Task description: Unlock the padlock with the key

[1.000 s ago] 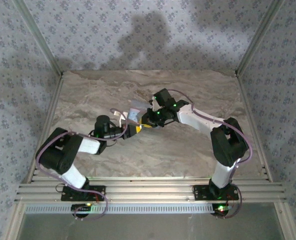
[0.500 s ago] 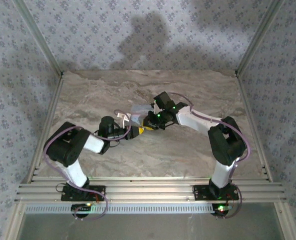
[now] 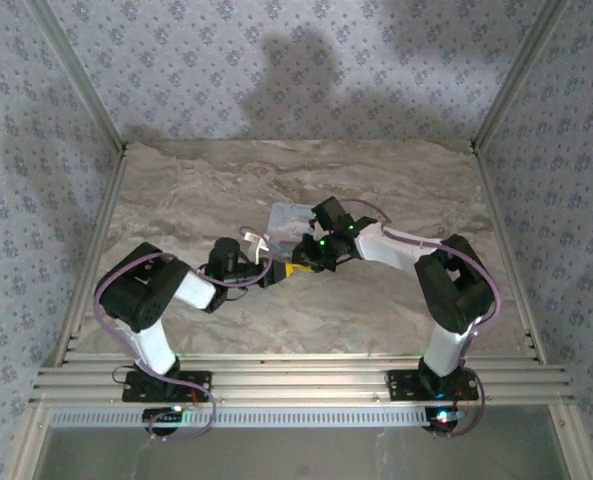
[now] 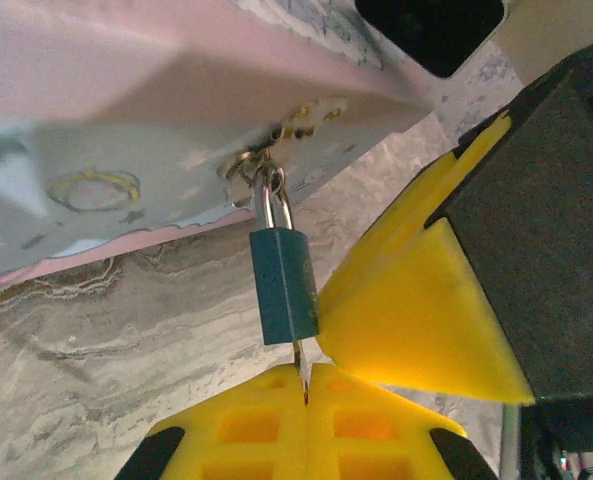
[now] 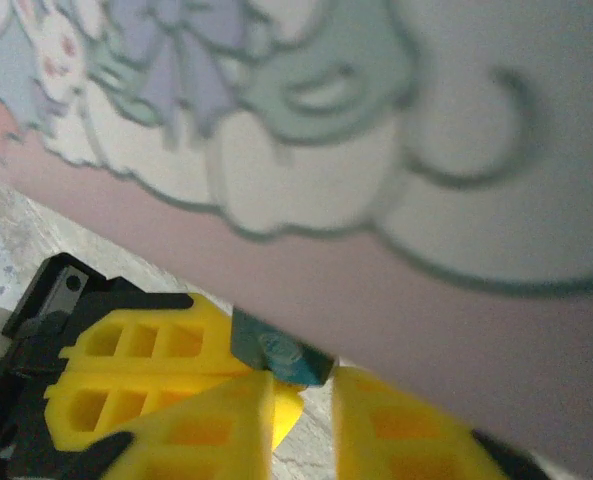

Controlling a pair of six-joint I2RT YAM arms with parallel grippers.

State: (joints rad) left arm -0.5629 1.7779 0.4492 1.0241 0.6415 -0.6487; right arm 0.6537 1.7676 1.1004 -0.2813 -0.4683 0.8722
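Observation:
The small teal padlock hangs by its shackle from the hasp of a pale blue tin box with a picture lid. My left gripper is shut on the key, and the key's blade runs up into the bottom of the padlock. One yellow finger of the right gripper rests against the padlock's right side. In the right wrist view the padlock sits just past my right gripper, whose jaws stand apart. From above, both grippers meet by the tin box.
The marble table is walled by patterned panels and metal posts. An aluminium rail carries the arm bases along the near edge. The tin's lid lies close below the right wrist camera.
Both grippers and the tin box have shifted slightly right and toward the near edge. The right gripper's jaws have parted. The left gripper stays shut on the key.

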